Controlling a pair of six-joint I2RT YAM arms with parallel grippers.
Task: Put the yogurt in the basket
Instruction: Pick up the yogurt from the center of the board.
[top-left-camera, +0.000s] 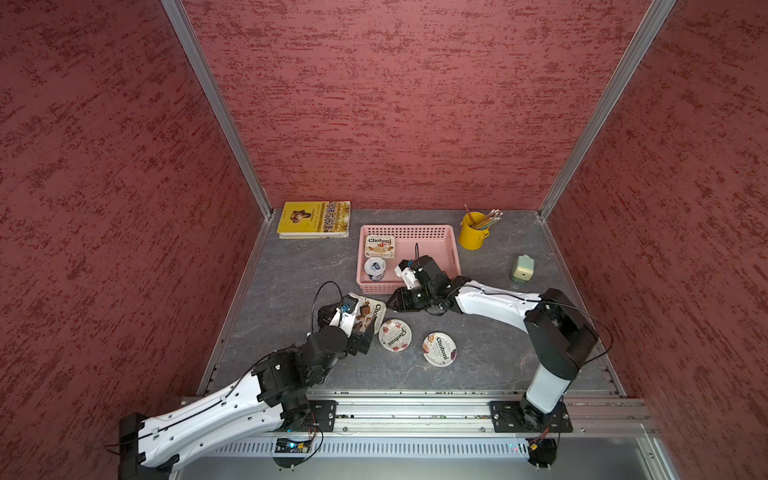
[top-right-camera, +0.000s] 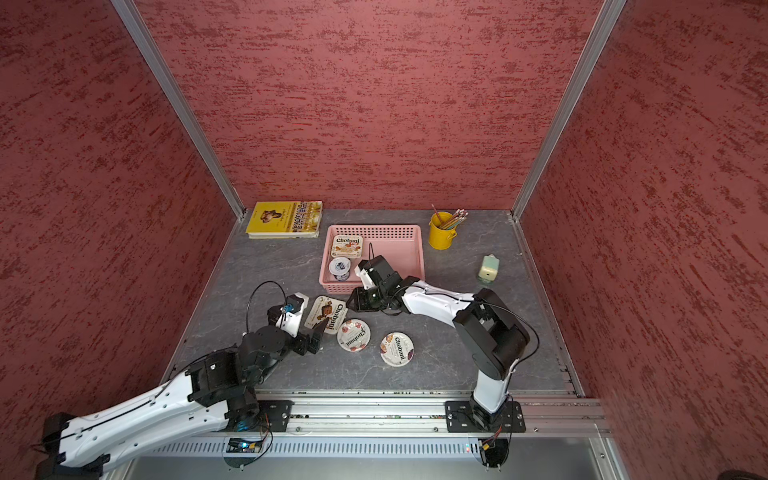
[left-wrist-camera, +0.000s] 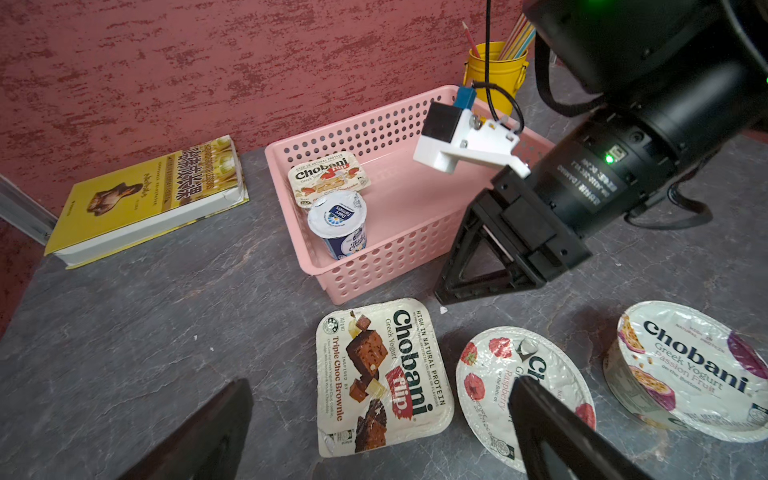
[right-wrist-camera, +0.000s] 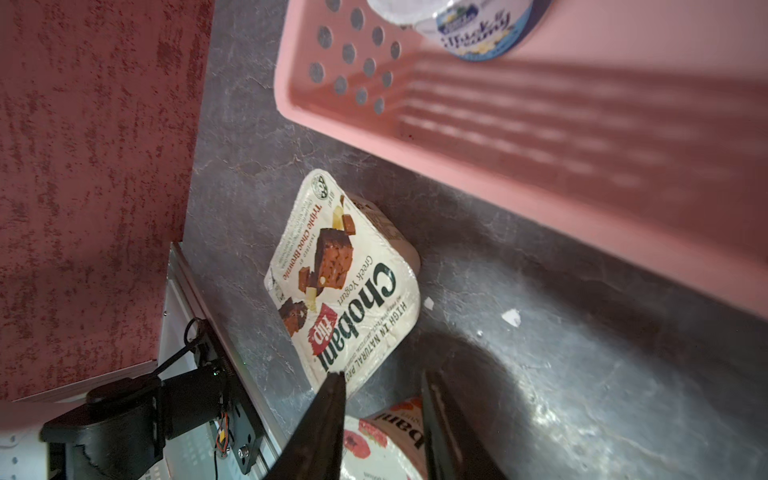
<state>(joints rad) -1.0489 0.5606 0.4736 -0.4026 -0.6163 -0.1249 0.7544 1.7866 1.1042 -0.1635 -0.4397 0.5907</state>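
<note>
Seen from above, the basket sits near the table's back edge, with a Chobani tub and a small cup in its left end. Just off its front-left corner lies a brownie tub. A raspberry cup and a passion-fruit cup lie nearer the front edge.

From the left wrist, the left gripper gapes wide and empty, the brownie tub ahead of it.

From the right wrist, the right gripper stands parted, clasping nothing, one finger over that tub's edge.
</note>
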